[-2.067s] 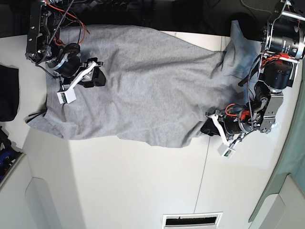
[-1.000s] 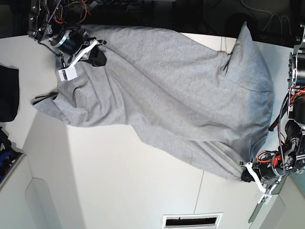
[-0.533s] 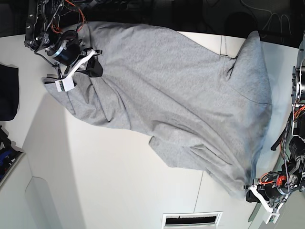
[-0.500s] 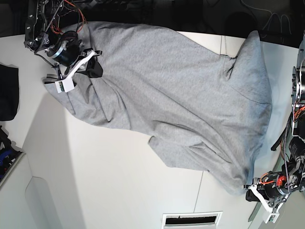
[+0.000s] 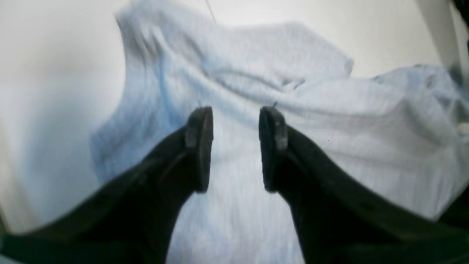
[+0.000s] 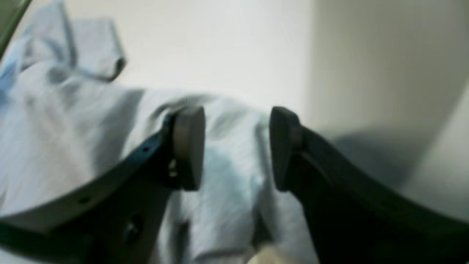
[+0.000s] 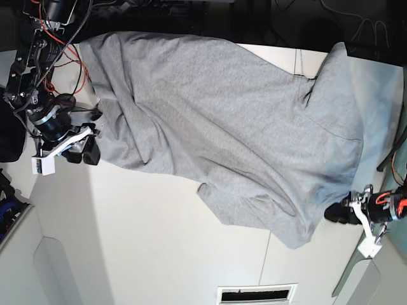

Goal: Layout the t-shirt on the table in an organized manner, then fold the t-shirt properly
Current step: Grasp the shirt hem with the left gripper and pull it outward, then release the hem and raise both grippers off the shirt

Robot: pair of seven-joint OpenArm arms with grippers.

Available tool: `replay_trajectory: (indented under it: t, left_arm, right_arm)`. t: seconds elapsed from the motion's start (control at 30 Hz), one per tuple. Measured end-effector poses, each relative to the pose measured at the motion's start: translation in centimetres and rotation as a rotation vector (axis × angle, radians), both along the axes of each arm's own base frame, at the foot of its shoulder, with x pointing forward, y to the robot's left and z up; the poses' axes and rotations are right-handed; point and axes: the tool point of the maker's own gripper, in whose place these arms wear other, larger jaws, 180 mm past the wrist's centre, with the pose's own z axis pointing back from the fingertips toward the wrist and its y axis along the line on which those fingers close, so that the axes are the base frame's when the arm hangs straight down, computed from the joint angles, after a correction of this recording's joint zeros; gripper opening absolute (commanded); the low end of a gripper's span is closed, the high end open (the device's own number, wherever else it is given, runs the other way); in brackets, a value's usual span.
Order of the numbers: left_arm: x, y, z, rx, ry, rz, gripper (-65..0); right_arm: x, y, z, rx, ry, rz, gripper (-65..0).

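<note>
The light grey t-shirt (image 7: 222, 121) lies spread across the white table (image 7: 159, 241), creased, with one corner trailing toward the front right. No lettering shows. My left gripper (image 7: 337, 213) sits at the shirt's right front edge. In the left wrist view it (image 5: 236, 110) is open, well above rumpled grey cloth (image 5: 293, 121) with nothing pinched. My right gripper (image 7: 86, 151) is at the shirt's left edge. In the right wrist view it (image 6: 234, 113) is open, with nothing between the fingers and the cloth lying below them.
A dark cloth (image 7: 9, 127) lies at the far left edge. A slotted vent (image 7: 257, 293) sits at the table's front edge. A thin seam (image 7: 275, 203) runs across the table. The black far edge and cables lie behind the shirt.
Both grippers have let go of the shirt. The right gripper moved from the shirt's far left corner toward the front. The left gripper moved back along the right edge. The shirt has settled.
</note>
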Motion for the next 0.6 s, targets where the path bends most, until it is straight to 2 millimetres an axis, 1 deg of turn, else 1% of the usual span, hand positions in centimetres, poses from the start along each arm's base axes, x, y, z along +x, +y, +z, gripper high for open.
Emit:
replay_trajectory:
  t: [0.07,0.17,0.23,0.3,0.37,0.4,0.43,0.5,0.53,0.57,0.6]
  left_arm:
    - [-2.3,-0.1,-2.0,0.018,0.044,-0.021,-41.1]
    - [-5.7,-0.5,-4.9,0.022,0.11,-0.039,-41.1]
    - [-8.0,-0.7,-6.9,0.017,0.163,-0.041,-41.1]
    - [-10.7,-0.6,-9.0,0.01,0.223,-0.033,-41.1]
    - [-13.3,-0.1,-10.7,0.013,0.282,-0.021,-41.1]
    - [-14.5,0.2,-11.4,0.016,0.308,-0.015,-41.1]
    - [-15.4,0.3,-11.9,0.014,0.324,-0.011,-41.1]
    - [-16.2,0.3,-12.3,0.003,0.329,-0.003,-41.1]
    - [-16.6,0.4,-12.5,0.007,0.337,-0.004,-41.1]
    - [-16.7,0.4,-12.6,0.014,0.34,-0.007,-41.1]
    - [-16.9,0.5,-12.7,0.026,0.34,-0.015,-41.2]
  right_arm:
    - [1.1,-1.2,-0.9,-0.013,0.019,-0.027,-36.2]
    - [1.9,-2.8,-2.7,-0.015,0.079,-0.032,-36.3]
    - [2.0,-3.4,-3.8,-0.02,0.114,0.0,-36.3]
    - [1.6,-3.5,-4.9,-0.037,0.155,0.04,-36.3]
    - [0.6,-3.0,-6.3,-0.058,0.205,0.1,-36.4]
    - [0.3,-2.4,-6.7,-0.059,0.203,0.13,-36.4]
    - [-0.1,-1.7,-7.0,-0.059,0.211,0.167,-36.4]
    - [-0.3,-0.9,-7.2,-0.085,0.225,0.222,-37.1]
    - [-0.3,-0.4,-7.3,-0.088,0.224,0.24,-39.8]
    - [-0.3,0.0,-7.4,-0.093,0.222,0.258,-44.7]
    - [-0.4,0.4,-7.5,-0.097,0.226,0.274,-51.6]
